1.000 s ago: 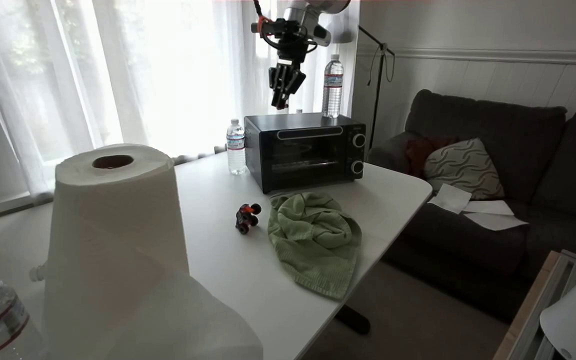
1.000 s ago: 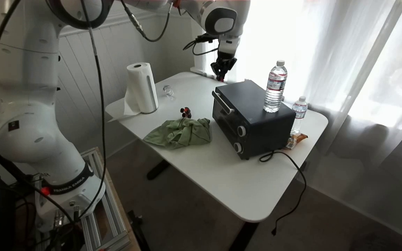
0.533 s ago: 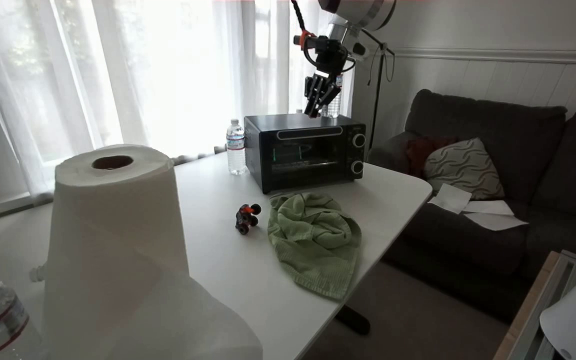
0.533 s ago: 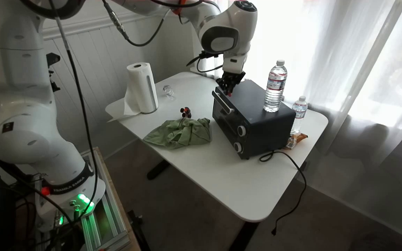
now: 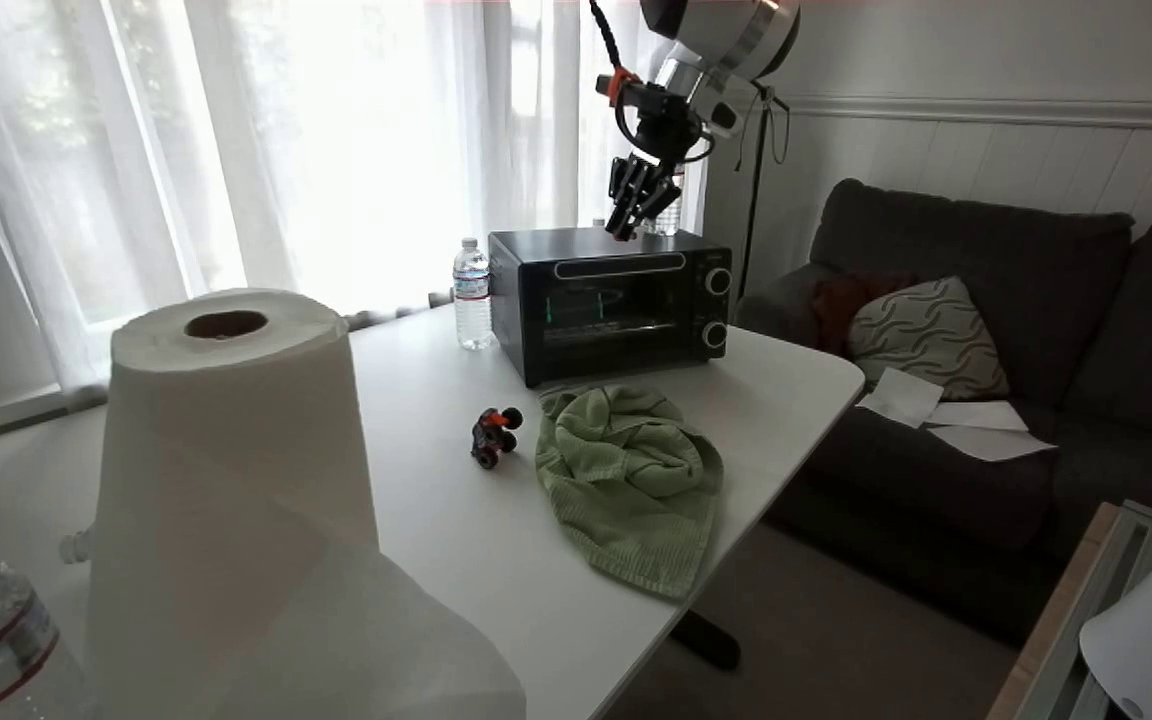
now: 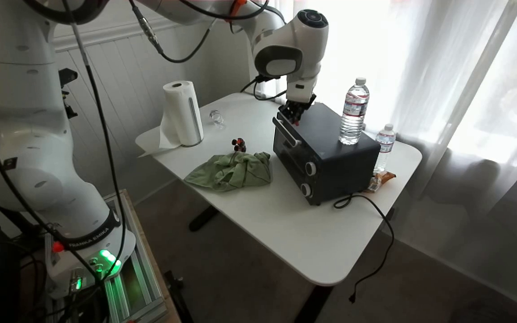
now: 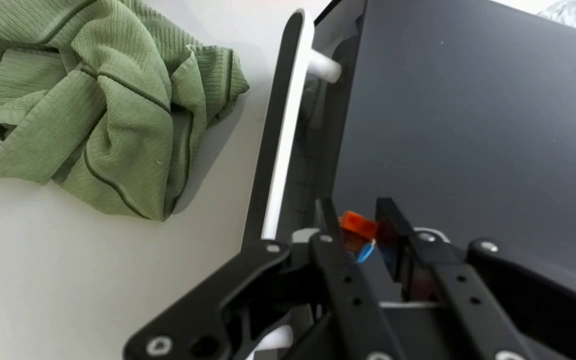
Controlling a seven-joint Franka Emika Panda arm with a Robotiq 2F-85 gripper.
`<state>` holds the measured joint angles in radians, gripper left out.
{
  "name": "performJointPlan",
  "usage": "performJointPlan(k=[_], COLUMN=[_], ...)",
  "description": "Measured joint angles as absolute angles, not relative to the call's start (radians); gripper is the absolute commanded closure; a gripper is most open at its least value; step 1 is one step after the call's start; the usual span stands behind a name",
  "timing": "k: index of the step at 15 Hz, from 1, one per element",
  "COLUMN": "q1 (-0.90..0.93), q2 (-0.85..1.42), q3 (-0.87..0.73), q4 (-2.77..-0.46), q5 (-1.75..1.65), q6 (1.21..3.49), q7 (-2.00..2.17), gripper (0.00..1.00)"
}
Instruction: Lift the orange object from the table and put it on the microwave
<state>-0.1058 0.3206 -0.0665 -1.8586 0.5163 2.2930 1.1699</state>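
The small orange object [image 7: 360,224], with a blue part, sits between the fingers of my gripper [image 7: 355,216] and touches both of them. The gripper is shut on it. In both exterior views the gripper [image 5: 626,230] [image 6: 295,118] points down over the front part of the black microwave's [image 5: 606,345] [image 6: 330,139] top, and only a small reddish bit of the object shows at its tips. In the wrist view the dark microwave top [image 7: 468,130] lies under the object, near the front door handle. I cannot tell whether the object touches it. The white table [image 6: 285,229] carries the microwave.
A water bottle [image 6: 354,112] stands on the microwave top, another [image 5: 473,300] beside it. A green towel [image 5: 626,490] and a toy truck [image 5: 492,438] lie in front. A paper towel roll [image 6: 182,114], a clear bottle [image 6: 216,117] and an orange packet [image 6: 380,181] are on the table.
In the exterior view facing the microwave's door, my gripper has moved right and down with the orange object, from above its far-left part to over its top. It has moved only slightly in the last half second.
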Motion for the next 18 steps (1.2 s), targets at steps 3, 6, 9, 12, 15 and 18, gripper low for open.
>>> performJointPlan(k=[3, 6, 9, 12, 15, 18], q1=[-0.106, -0.105, -0.105, -0.102, -0.095, -0.076], q2=[0.323, 0.330, 0.337, 0.345, 0.347, 0.344], q3=[-0.066, -0.066, -0.066, -0.065, -0.061, -0.052], q4=[-1.858, -1.855, -1.851, -1.842, -1.833, -1.828], q5=[0.522, 0.522, 0.522, 0.522, 0.520, 0.513], q6=[2.322, 2.333, 2.335, 2.339, 2.353, 2.358], q7=[1.150, 1.124, 1.104, 1.088, 1.060, 1.024], gripper=[0.92, 0.92, 0.45, 0.23, 0.02, 0.00])
